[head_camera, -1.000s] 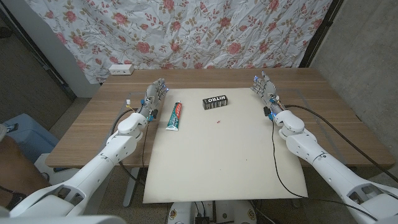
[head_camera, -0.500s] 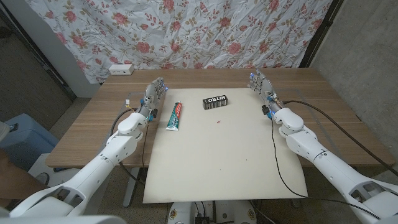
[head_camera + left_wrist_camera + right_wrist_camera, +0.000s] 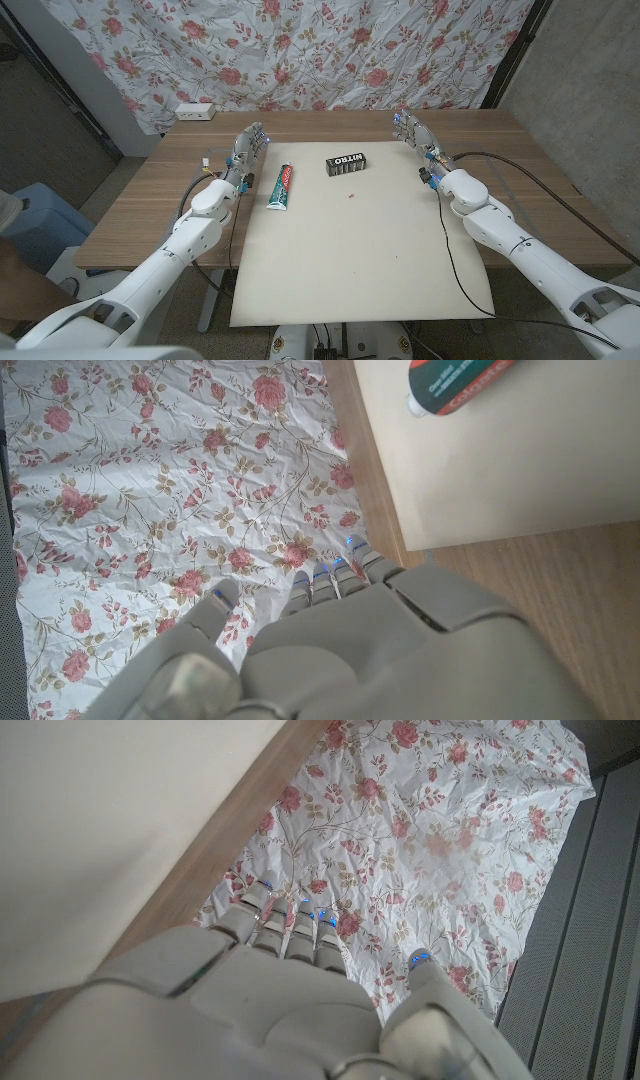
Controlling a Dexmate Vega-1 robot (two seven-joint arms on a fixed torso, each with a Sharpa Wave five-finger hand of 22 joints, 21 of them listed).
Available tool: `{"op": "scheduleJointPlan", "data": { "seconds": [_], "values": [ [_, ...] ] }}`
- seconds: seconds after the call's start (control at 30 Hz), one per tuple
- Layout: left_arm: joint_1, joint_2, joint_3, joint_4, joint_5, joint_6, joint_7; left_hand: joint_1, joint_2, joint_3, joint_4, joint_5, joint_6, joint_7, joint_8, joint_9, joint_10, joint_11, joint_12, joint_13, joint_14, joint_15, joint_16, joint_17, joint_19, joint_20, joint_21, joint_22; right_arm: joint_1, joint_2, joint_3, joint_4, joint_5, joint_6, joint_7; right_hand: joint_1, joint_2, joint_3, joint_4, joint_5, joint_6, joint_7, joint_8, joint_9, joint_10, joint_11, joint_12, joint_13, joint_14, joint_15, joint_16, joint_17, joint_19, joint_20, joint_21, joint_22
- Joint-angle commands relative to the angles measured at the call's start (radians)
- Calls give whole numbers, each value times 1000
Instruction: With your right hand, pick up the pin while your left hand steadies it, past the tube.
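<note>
Cream mat (image 3: 350, 250) on wooden table (image 3: 150, 200); pin not yet approached, both hands empty.

Pin (image 3: 348, 196), a tiny red speck, is seen on the mat just below and right of frame centre, below the black box (image 3: 347, 162) marked NITRO. Toothpaste tube (image 3: 283, 186) lies left of centre, cap toward the frame top, between the left hand and the pin. Left hand (image 3: 248, 152) is held at the mat's left edge, upper left of centre, fingers apart and extended, nothing gripped. Right hand (image 3: 418, 136) is held at upper right, near the mat's far corner, fingers likewise apart, nothing gripped. Judgement: both hands are parked wide to keep the mat unobstructed; the left must reach beyond the tube to steady the pin, whose smallness calls for a fine pinch.
</note>
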Motion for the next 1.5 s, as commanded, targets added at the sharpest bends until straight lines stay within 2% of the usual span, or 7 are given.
{"op": "scheduleJointPlan", "data": {
  "seconds": [0.03,0.5,0.93,1.0,1.03,1.13,1.5],
  "values": [
    [26,-2,-7,-41,-2,14,42,-5,92,3,3,8,9,2,7,3,10,-2,10,3,8,-1,4,3,8,-2,-4,4,-25,-74,-15,-78,-146,-5,-43,14,-2,5,-13,-4,6,-7,8,3,9,-2,2,3,-2,-9,-1,0,-5,-8,0,3],
    [50,26,-15,-93,5,46,69,-3,93,4,2,8,17,1,7,3,19,-3,7,2,17,-2,1,2,13,-2,-10,4,-21,-144,-46,-150,-312,-41,-45,49,7,24,-45,-8,28,-28,12,4,7,-9,-1,2,-4,-16,-7,-12,-21,-13,-4,2],
    [60,31,-21,-105,4,51,82,-3,94,4,2,8,33,2,9,3,27,-7,4,2,20,-1,-2,2,16,-2,-15,4,-14,-190,-68,-215,-472,-78,-62,87,6,40,-87,-19,20,-72,6,5,-32,-12,-11,3,-39,-16,-23,-27,-70,-9,-12,2],
    [62,31,-21,-108,4,53,86,-3,94,4,2,8,34,2,9,3,27,-7,4,2,20,-1,-2,2,16,-3,-15,4,-9,-203,-73,-237,-512,-101,-59,91,6,41,-92,-20,19,-76,6,5,-33,-13,-11,3,-43,-15,-24,-28,-79,-10,-13,2],
    [63,31,-22,-109,4,54,88,-3,94,4,2,9,35,2,9,3,27,-7,3,2,20,-1,-2,2,16,-3,-16,4,-8,-214,-82,-265,-571,-158,-65,95,5,43,-96,-21,18,-79,5,5,-37,-14,-11,3,-48,-12,-26,-30,-83,-10,-13,2],
    [65,30,-22,-111,6,53,94,-3,94,4,2,9,37,2,9,3,28,-7,3,2,20,0,-3,2,17,-3,-17,4,-8,-224,-88,-297,-615,-207,-65,104,4,47,-106,-23,17,-88,5,6,-45,-17,-12,3,-57,-11,-29,-33,-94,0,-12,3],
    [67,28,-23,-109,7,62,107,-4,95,4,3,9,41,-1,9,3,33,-12,2,2,23,-1,-3,2,20,-3,-19,5,23,-265,-112,-325,-693,-212,-9,152,7,69,-151,-26,18,-113,6,7,-102,-17,-18,4,-104,15,-36,-44,-132,32,-9,4]
  ]
}}
